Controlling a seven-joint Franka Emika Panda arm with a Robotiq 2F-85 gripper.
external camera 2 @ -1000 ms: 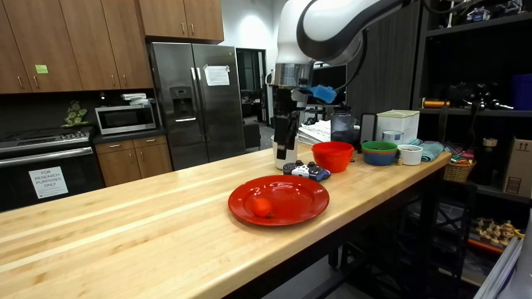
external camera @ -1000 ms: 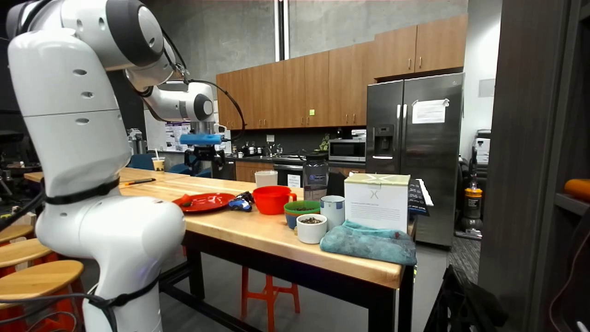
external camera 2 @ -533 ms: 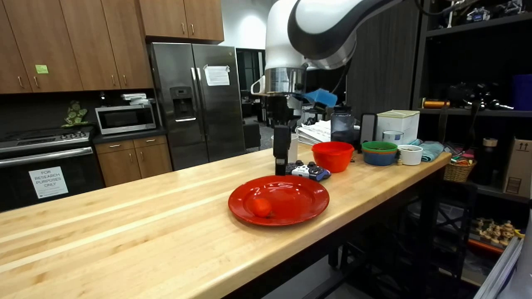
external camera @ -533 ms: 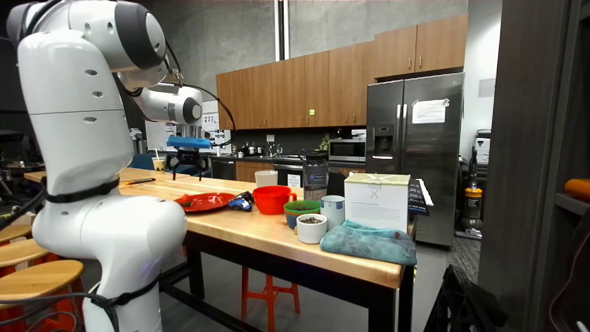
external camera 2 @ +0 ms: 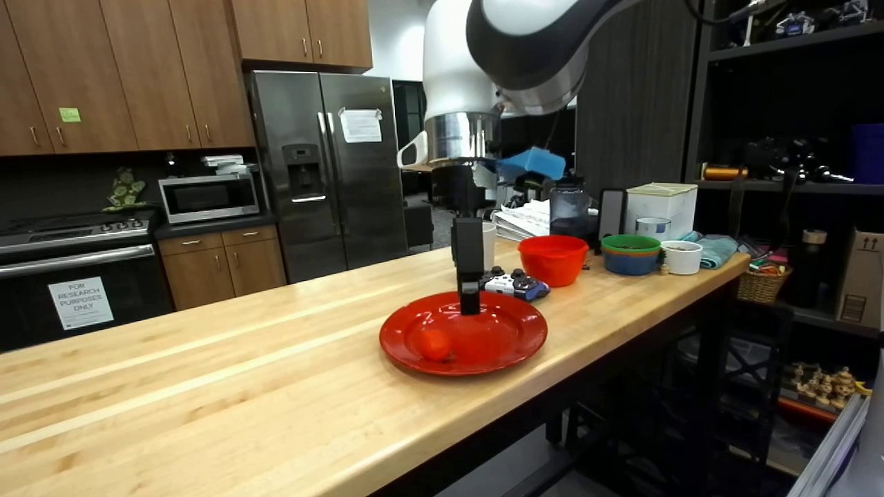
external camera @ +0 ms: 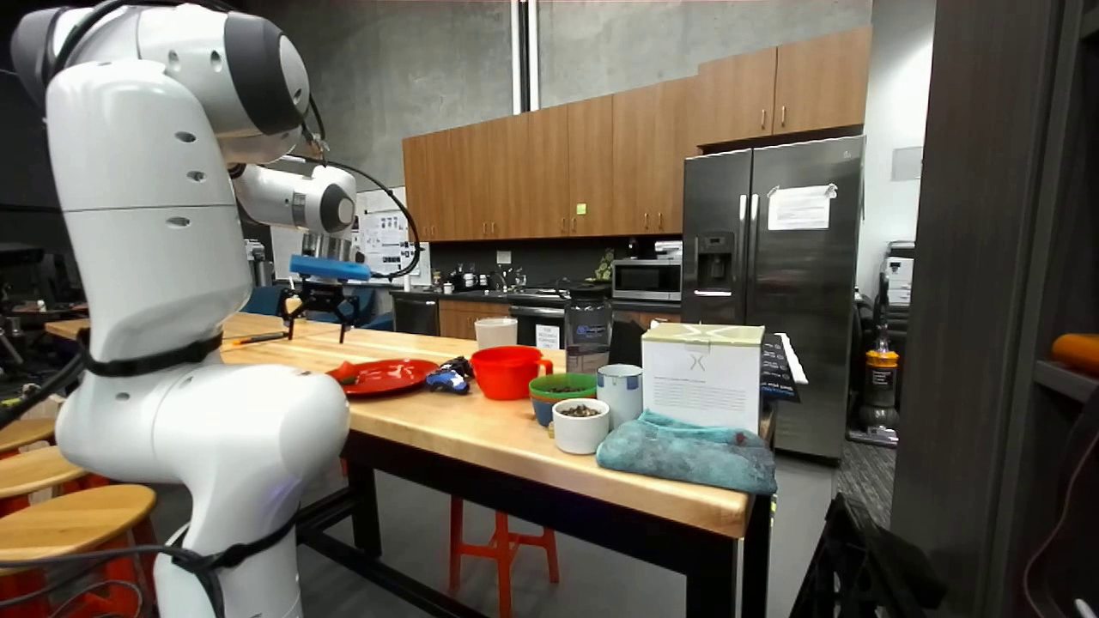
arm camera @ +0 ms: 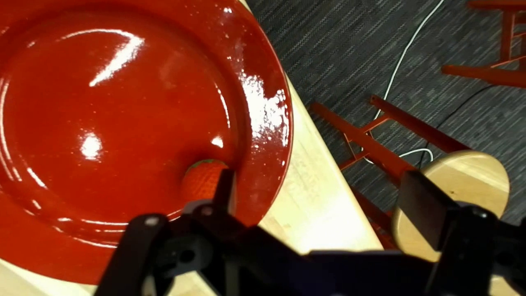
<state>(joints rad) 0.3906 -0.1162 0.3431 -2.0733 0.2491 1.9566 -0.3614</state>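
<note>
A red strawberry-like fruit (arm camera: 199,181) lies on a red plate (arm camera: 135,111), below and left of centre in the wrist view. The gripper (arm camera: 322,193) hovers above the plate's edge, jaws spread wide, one fingertip hiding part of the fruit there. In an exterior view, a game controller (external camera: 449,376) and a red handled cup (external camera: 502,374) sit just left of centre, right of the plate; a wooden stool (arm camera: 470,181) shows at the wrist view's lower right.

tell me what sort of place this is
Most likely a kitchen area in a research lab or office: behind the wooden counter stand a fridge and a microwave, and the oven bears a sign reading "For research purposes only".
</note>
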